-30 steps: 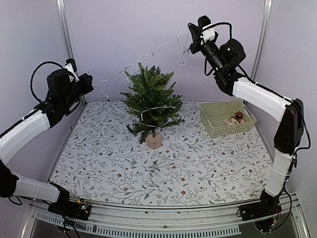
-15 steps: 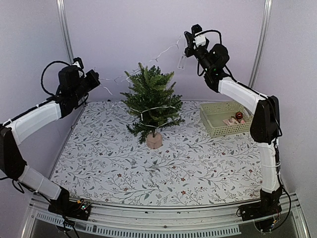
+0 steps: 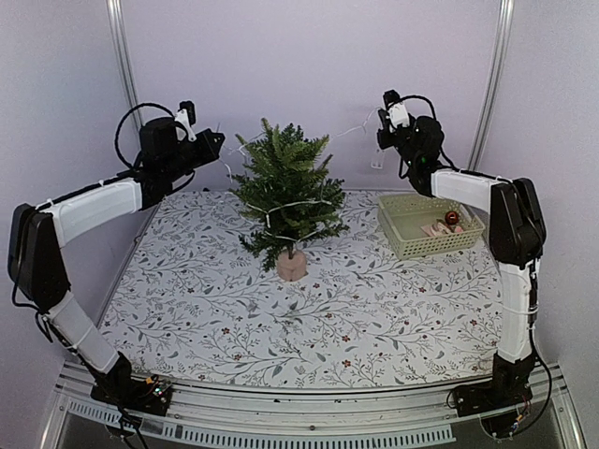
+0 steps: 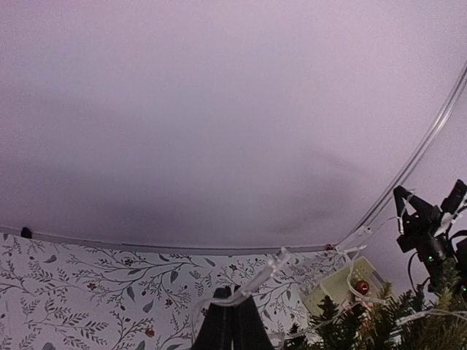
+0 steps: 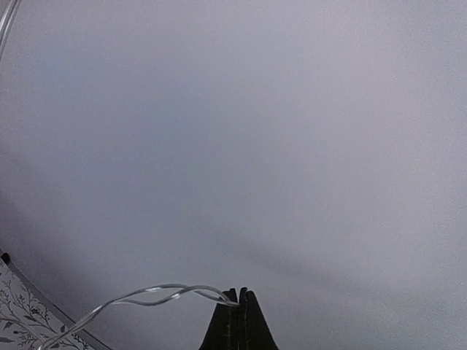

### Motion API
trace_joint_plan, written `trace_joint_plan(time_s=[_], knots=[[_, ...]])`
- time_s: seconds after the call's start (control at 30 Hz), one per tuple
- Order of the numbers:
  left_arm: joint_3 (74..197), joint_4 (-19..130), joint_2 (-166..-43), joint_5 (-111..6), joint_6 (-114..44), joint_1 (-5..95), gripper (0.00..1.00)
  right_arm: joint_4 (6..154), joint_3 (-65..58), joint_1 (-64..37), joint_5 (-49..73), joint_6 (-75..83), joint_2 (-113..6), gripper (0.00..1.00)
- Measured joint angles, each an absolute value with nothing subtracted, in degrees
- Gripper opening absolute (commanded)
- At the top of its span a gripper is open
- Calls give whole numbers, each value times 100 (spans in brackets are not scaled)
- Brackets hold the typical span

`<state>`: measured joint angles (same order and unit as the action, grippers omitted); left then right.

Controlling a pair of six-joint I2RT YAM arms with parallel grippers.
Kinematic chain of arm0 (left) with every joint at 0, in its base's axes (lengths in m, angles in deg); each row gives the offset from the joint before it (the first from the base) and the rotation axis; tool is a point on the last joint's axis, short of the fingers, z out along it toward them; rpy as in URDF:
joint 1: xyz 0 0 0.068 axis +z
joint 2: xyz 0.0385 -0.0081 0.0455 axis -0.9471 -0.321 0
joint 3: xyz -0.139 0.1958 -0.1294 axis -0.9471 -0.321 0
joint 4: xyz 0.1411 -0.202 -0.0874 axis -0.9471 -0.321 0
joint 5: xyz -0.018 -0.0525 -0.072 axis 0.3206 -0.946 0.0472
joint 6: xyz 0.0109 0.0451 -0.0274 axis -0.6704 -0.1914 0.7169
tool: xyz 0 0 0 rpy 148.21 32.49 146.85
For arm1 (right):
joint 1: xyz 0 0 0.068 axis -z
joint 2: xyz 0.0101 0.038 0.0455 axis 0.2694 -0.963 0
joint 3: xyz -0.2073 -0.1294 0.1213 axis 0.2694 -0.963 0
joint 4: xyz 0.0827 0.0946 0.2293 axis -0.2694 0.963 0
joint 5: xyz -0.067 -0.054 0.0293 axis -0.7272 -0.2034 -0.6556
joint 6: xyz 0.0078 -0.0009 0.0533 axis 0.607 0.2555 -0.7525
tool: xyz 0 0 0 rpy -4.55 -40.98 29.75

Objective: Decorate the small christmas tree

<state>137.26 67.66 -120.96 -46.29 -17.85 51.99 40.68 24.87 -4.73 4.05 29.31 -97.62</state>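
The small christmas tree (image 3: 285, 196) stands upright on its tan base mid-table, with a clear light string (image 3: 354, 130) draped round its branches and running off both sides near its top. My left gripper (image 3: 213, 143) hovers just left of the treetop, shut on the string (image 4: 271, 265); its fingers (image 4: 230, 297) are pressed together. My right gripper (image 3: 382, 128) hangs right of the treetop near the back wall, shut on the string's wire (image 5: 157, 293), with the wire pinched at the fingertips (image 5: 238, 292). The tree's needles (image 4: 394, 328) show low in the left wrist view.
A pale green basket (image 3: 404, 237) sits at the back right of the table, holding a red bauble (image 3: 452, 217) and other small pieces. The purple back wall is close behind both grippers. A floral cloth (image 3: 309, 309) covers the table.
The right gripper has come down and moved right, from high above the tree to treetop level. The left gripper has moved right toward the tree. The string between them has dropped lower.
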Motion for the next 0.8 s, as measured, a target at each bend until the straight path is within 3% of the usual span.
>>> trace_joint_plan(time_s=[0.27, 0.53, 0.8], knots=[[14253, 6801, -12667, -5230, -1933, 5037, 2, 3823, 850, 17, 166, 2823, -8429, 0], [14559, 6696, -12925, -5433, -2003, 5006, 44, 3467, -173, 233, 40, 2769, -7168, 0], [14587, 6524, -12783, -5352, -2121, 5000, 65, 3718, -1099, 259, 285, 2572, -6510, 0]])
